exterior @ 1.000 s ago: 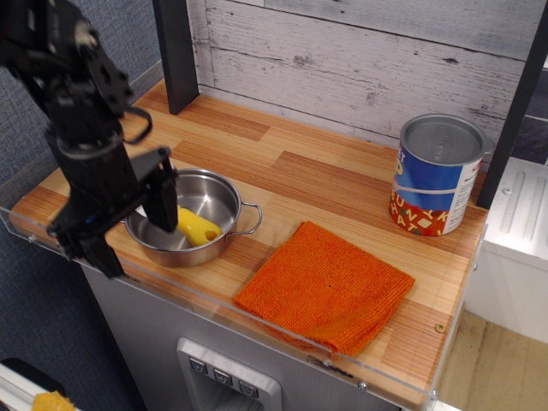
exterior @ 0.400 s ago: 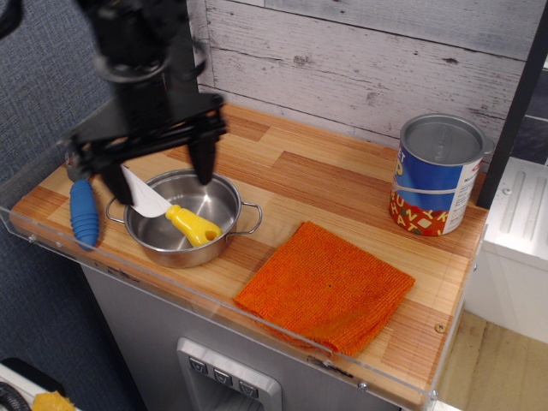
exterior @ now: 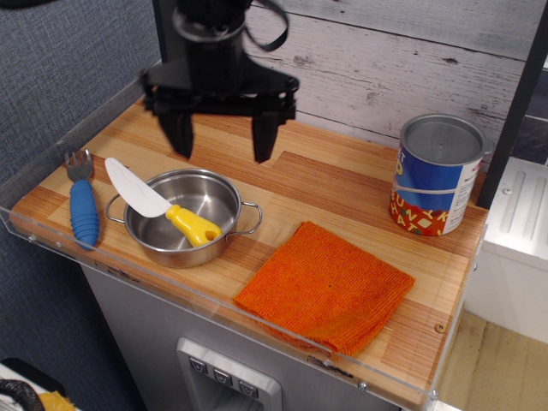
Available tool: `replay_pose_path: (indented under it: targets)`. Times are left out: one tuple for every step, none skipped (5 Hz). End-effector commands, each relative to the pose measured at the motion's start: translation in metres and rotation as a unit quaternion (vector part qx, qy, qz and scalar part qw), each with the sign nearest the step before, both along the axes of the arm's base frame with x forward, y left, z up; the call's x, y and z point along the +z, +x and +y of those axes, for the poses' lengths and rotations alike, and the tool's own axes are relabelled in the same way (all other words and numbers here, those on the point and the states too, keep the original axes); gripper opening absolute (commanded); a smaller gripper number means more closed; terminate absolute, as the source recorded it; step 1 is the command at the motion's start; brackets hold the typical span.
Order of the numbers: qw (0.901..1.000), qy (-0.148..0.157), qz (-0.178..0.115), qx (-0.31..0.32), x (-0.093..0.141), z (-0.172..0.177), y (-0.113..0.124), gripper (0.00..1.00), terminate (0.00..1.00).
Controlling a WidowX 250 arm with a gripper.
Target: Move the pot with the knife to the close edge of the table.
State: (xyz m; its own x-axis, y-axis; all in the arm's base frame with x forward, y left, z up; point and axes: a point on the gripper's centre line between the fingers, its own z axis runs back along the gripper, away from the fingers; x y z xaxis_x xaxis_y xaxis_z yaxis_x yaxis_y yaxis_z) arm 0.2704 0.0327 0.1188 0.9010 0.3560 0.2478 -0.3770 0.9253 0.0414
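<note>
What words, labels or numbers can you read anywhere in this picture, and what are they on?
Can: its blue label carries red and yellow lettering near the bottom, too blurred and too wrapped around the side to read.
Pot, knife, fork, cloth, claw: no text visible.
Nothing in the picture can be quoted.

A blue-handled fork (exterior: 82,202) lies at nine o'clock, tines toward twelve. An orange knitted cloth (exterior: 326,286) lies flat at about five o'clock, one corner reaching the clear front rim. A blue-labelled tin can (exterior: 435,175) stands upright at three o'clock, well apart from the cloth, before a whitewashed plank wall (exterior: 402,56).
</note>
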Motion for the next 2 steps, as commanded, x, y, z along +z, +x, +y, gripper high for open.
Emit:
replay_pose_path:
  targets:
    - [0.9959, 0.004, -0.046, -0.078, 0.0309, -0.0131, 0.0242, 1.0, 0.0]
    - [0.9927, 0.021, -0.055, -0.106, 0.0323, -0.0158, 0.0329, 1.0, 0.0]
